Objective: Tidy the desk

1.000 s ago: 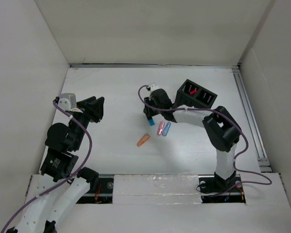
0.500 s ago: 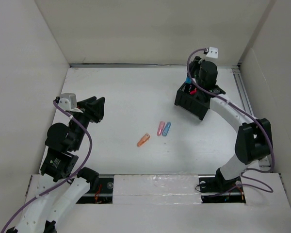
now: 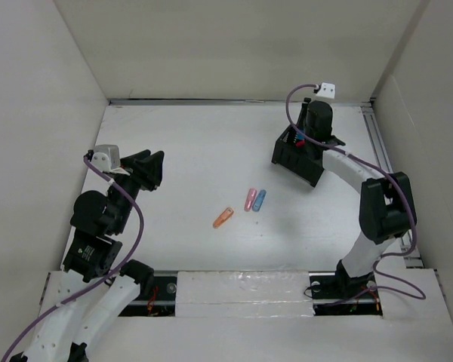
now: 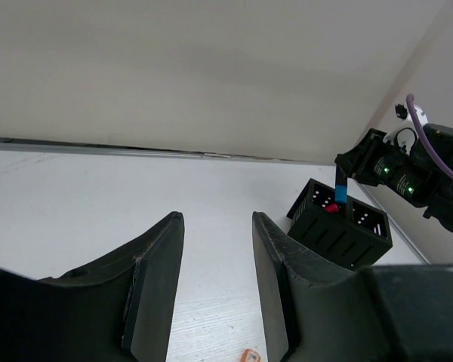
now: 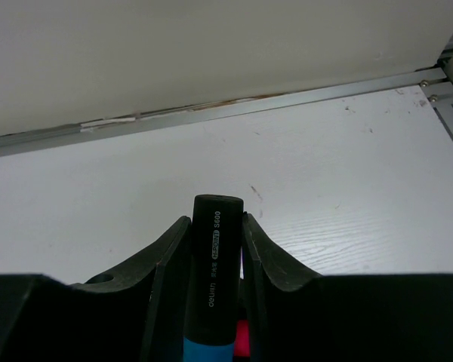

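My right gripper is shut on a blue highlighter with a black cap and holds it upright over the left compartment of the black compartmented box at the back right of the desk. A red item shows inside that compartment. An orange highlighter, a pink one and a blue one lie on the desk's middle. My left gripper is open and empty at the left, above the desk; its jaws stand partly open in the left wrist view.
White wall panels border the desk on three sides. A metal rail runs along the right edge, another along the back. The orange highlighter's tip shows at the bottom of the left wrist view.
My right gripper carried the blue highlighter from the desk's middle to the black box at the back right, then lowered it slightly over the left compartment. The left arm has not moved.
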